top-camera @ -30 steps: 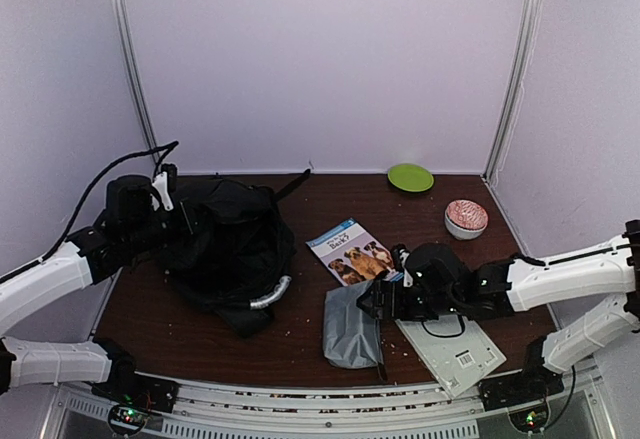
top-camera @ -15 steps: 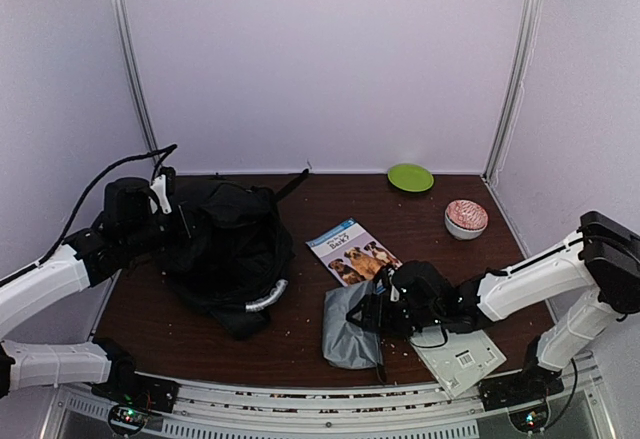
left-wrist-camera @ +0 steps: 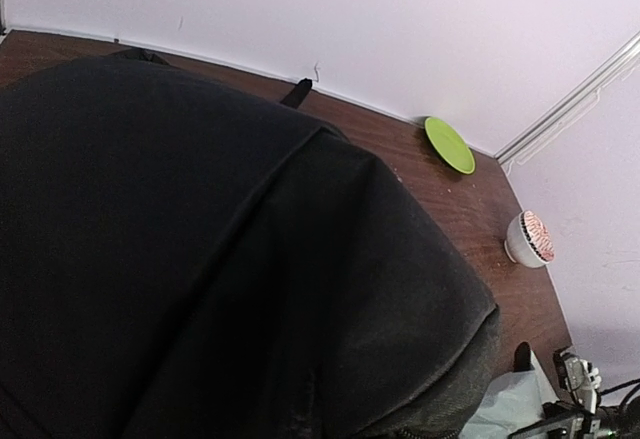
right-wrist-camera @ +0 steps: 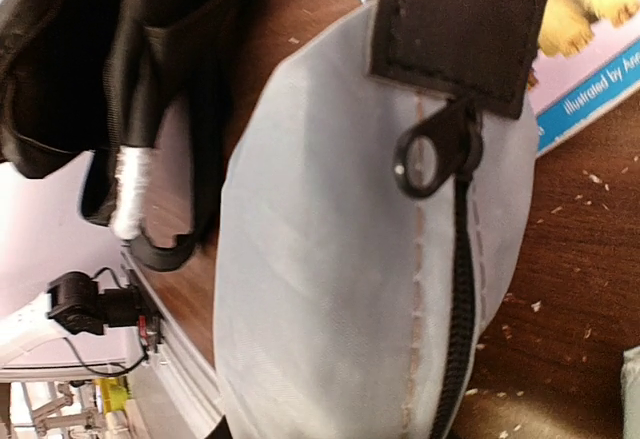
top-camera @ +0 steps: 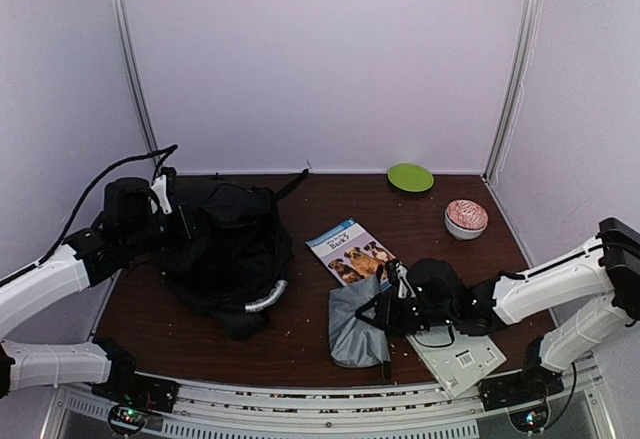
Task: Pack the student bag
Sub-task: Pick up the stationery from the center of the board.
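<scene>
dark brown wooden table [top-camera: 430,209], strewn with pale crumbs [right-wrist-camera: 593,177]. lying on it: the black student bag [top-camera: 225,249] slumped at the left, a dog-cover booklet [top-camera: 352,249] in the middle, a grey zip pouch [top-camera: 352,327] just in front of it, a white sheet with a barcode [top-camera: 462,354] at the near right, a green plate [top-camera: 410,177] at the far edge, and a pink-patterned bowl [top-camera: 466,218] near the right side.

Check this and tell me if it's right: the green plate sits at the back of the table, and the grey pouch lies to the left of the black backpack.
One thing is wrong. The green plate does sit at the back of the table, but the grey pouch lies to the right of the black backpack, not the left. The top view shows it.
</scene>
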